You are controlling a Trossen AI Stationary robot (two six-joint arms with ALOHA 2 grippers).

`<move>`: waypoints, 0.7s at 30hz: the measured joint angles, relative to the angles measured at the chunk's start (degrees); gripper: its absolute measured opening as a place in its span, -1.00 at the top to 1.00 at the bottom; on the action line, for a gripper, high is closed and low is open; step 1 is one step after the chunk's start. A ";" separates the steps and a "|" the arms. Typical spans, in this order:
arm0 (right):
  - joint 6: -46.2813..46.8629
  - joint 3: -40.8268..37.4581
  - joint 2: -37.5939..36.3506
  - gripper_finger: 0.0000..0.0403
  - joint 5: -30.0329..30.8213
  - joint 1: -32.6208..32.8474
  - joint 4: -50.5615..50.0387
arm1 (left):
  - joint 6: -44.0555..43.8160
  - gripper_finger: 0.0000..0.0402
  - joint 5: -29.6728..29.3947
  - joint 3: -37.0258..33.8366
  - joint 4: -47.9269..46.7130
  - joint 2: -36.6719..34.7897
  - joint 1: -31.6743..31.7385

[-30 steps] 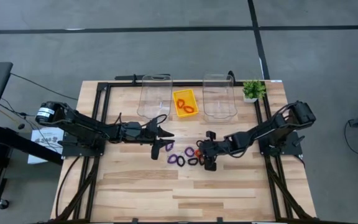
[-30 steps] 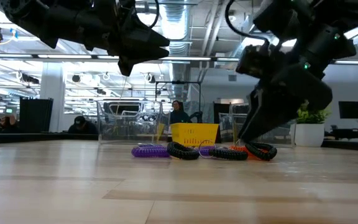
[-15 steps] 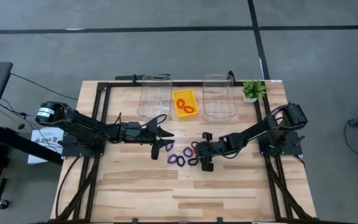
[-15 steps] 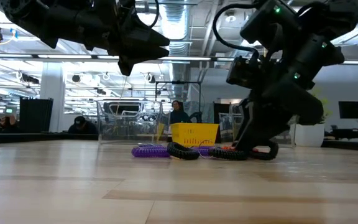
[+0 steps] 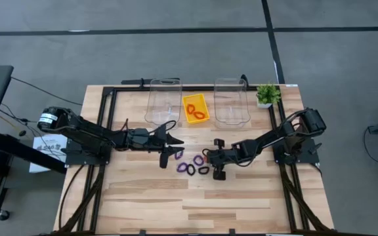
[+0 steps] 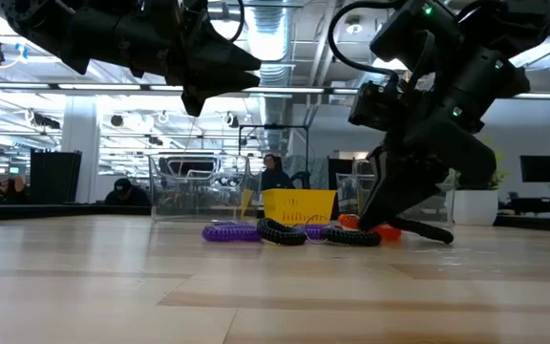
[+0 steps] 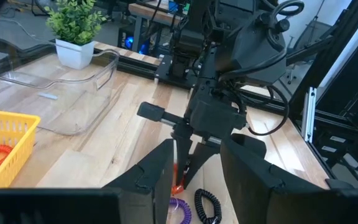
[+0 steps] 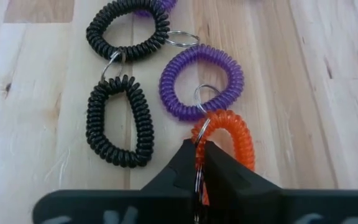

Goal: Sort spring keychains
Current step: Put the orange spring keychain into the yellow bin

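Observation:
Several spring keychains lie flat in a cluster at mid-table: purple ones and black ones, also in the right wrist view as a purple loop and a black loop. An orange-red keychain lies at the cluster's right end. My right gripper is down at it and shut on it. My left gripper hangs open above the table, left of the cluster. Two orange-red keychains lie in the yellow tray. My right gripper pinches the orange-red keychain between its two fingers at the coil's end by its metal ring. The fingers slant down from the table's right side. The rest of the coil stays low at the table top beside the purple loop.
Two clear plastic bins stand at the far side with the yellow tray between them. A small potted plant stands at the far right corner. Bare wood lies toward the near edge.
My right gripper has gone toward the table's left edge and down, in to the right end of the keychain cluster and onto the orange-red keychain. My left gripper has kept still.

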 joint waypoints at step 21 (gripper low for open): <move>-10.56 -0.04 -15.70 0.99 7.06 -1.97 5.43 | 0.02 0.35 -0.02 0.00 0.04 0.00 0.09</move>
